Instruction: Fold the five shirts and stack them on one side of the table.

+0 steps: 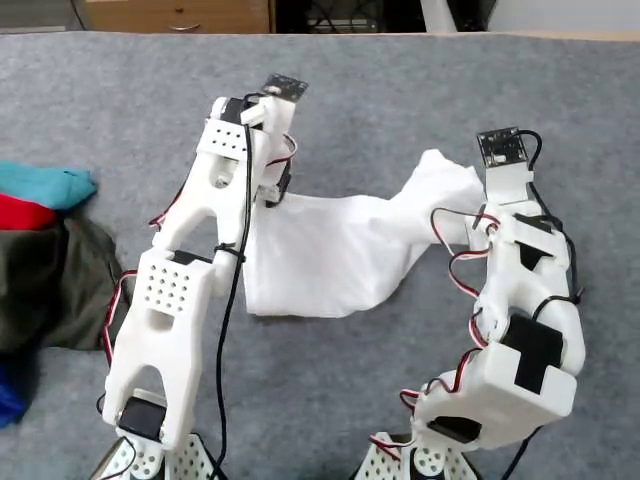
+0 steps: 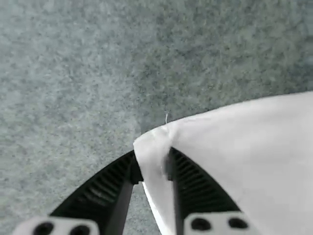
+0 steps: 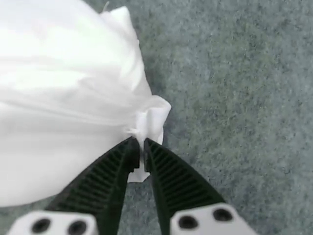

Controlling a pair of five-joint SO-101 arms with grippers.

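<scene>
Grey felt table (image 1: 400, 90); coloured shirt heap (image 1: 40, 250) at its edge; left pincer (image 2: 152, 169) closing on white shirt, right pincer (image 3: 139, 147) clamped on it

The bench (image 1: 400, 90) carries one white shirt (image 1: 330, 255). A pile holds four more: one teal shirt (image 1: 45, 185), one red shirt (image 1: 25, 213), one dark grey shirt (image 1: 50, 285), one blue shirt (image 1: 10, 395). Two tools: left tool (image 2: 151, 164), right tool (image 3: 139, 147).

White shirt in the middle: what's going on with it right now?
The right arm is holding the white shirt, which lies partly spread on the grey table. The left gripper is closing on one corner, the right gripper is pinching a bunched edge at the other end. A pile of other shirts sits by the table's left edge.
</scene>
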